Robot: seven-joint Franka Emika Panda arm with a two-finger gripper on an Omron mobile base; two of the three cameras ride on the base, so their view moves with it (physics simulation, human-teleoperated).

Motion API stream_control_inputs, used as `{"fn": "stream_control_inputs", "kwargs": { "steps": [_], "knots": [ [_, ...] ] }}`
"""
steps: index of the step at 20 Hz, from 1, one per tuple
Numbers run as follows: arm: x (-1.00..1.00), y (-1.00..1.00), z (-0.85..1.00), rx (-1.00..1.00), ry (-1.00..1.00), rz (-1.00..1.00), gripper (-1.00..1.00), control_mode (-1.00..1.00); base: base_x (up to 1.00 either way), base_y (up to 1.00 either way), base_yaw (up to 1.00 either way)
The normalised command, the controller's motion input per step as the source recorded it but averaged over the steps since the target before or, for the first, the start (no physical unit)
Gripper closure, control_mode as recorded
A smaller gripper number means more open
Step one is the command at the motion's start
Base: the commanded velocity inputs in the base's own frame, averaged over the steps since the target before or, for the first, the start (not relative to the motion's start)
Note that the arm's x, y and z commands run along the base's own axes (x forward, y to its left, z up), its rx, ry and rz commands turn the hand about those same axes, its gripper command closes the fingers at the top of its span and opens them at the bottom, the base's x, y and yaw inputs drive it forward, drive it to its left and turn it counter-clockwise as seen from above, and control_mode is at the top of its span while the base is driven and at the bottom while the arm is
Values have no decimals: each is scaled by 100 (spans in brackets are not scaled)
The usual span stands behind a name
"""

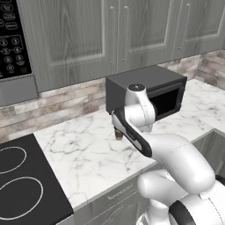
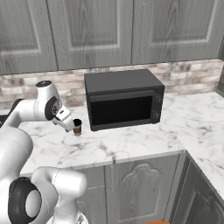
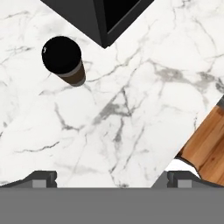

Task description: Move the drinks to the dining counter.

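Hovering above the white marble worktop (image 3: pixel 131 109), my claw (image 3: pixel 111 179) hangs wide and holds nothing. A brown cup with black lid (image 3: pixel 62 57) stands upright just beside the black microwave (image 2: pixel 123 98). Next I judge: centre over it, descend, close.

- The glossy white, thick-limbed robot arm (image 1: pixel 176 154) is built of rounded, tube-like segments that look smooth and plastic.
- Dark grey to black rings mark the joints; a black band curves along the forearm link (image 1: pixel 132 134).
- A round white cap with a small dark disc on top crowns the upper joint (image 2: pixel 43 84).
- A large black circular joint face with a grey centre sits low on the arm's body (image 2: pixel 26 202).
- The two small dark grey, blocky fingers (image 3: pixel 41 178) have lighter grey square tips.
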Motion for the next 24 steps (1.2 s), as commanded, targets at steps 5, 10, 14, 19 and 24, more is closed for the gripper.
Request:
{"fn": "stream_control_inputs", "kwargs": {
  "steps": [5, 10, 14, 19, 24],
  "knots": [
    [5, 0, 0, 0, 0, 0, -100, -100, 0, 0, 0],
    [9, 0, 0, 0, 0, 0, -100, -100, 0, 0, 0],
    [19, 0, 0, 0, 0, 0, -100, -100, 0, 0, 0],
    [25, 0, 0, 0, 0, 0, -100, -100, 0, 0, 0],
    [23, 0, 0, 0, 0, 0, -100, -100, 0, 0, 0]
  ]
}}
